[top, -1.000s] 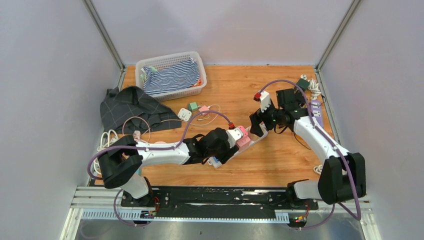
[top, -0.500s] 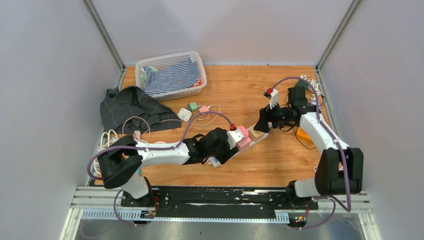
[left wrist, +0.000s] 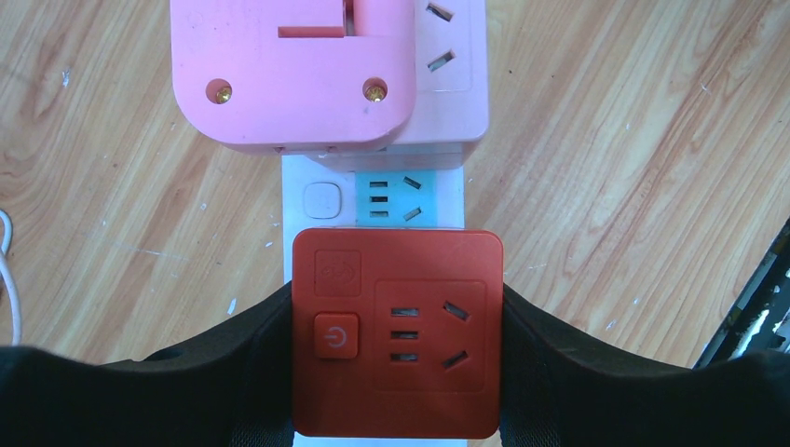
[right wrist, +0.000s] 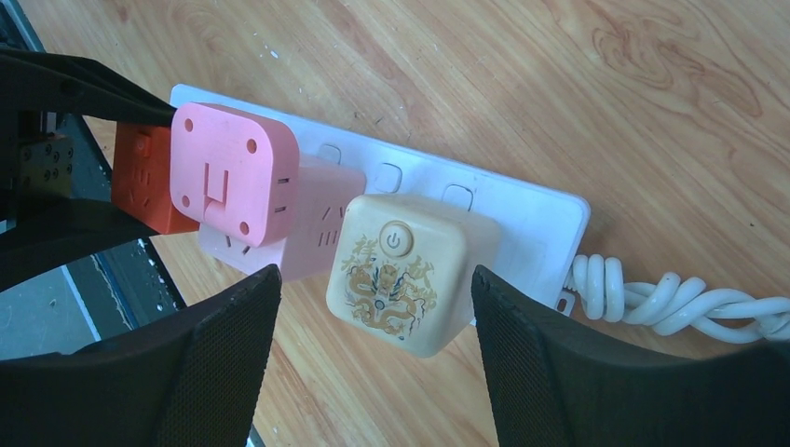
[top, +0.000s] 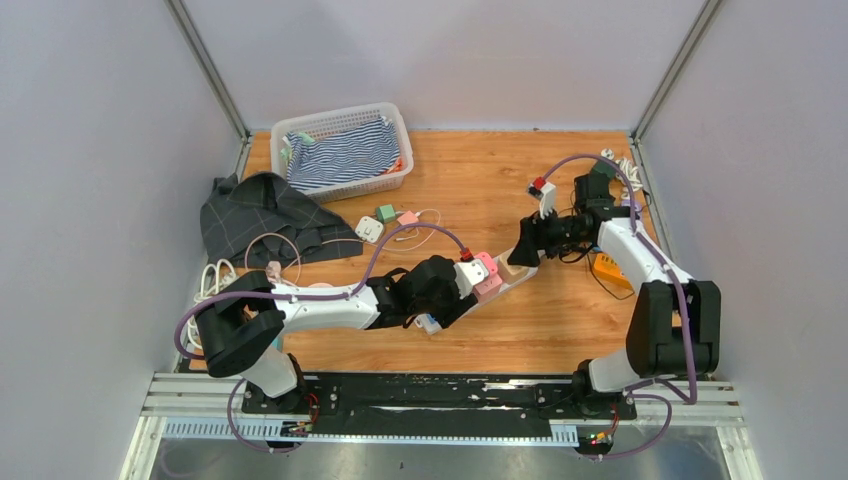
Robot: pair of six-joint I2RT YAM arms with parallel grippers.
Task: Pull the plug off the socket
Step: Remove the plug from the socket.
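Wood, of a warm orange tone, makes the table (top: 470, 180). At its far left corner stands a white plastic basket (top: 352, 187) with striped cloth inside, and a dark checked garment (top: 262, 212) lies just beside it, nearer to the arms.

In the middle of the table lies a white power strip (right wrist: 522, 214), and both arms reach to it from opposite ends. Three cube-shaped plugs sit in it in a row.

The cream plug (right wrist: 405, 275), with a golden dragon pattern and a round button on top, is at the end where the coiled white cable (right wrist: 652, 298) leaves the strip. The right gripper (right wrist: 373, 279) stands around this plug with its jaws apart. On one side a clear gap shows between finger and plug; on the other side I cannot tell if the finger touches.

The pink plug (right wrist: 233, 177) is in the middle, just beside the cream one.

The red plug (left wrist: 396, 335) is at the other end, and the left gripper (top: 445, 290) is clamped on it, one finger pressing each side.
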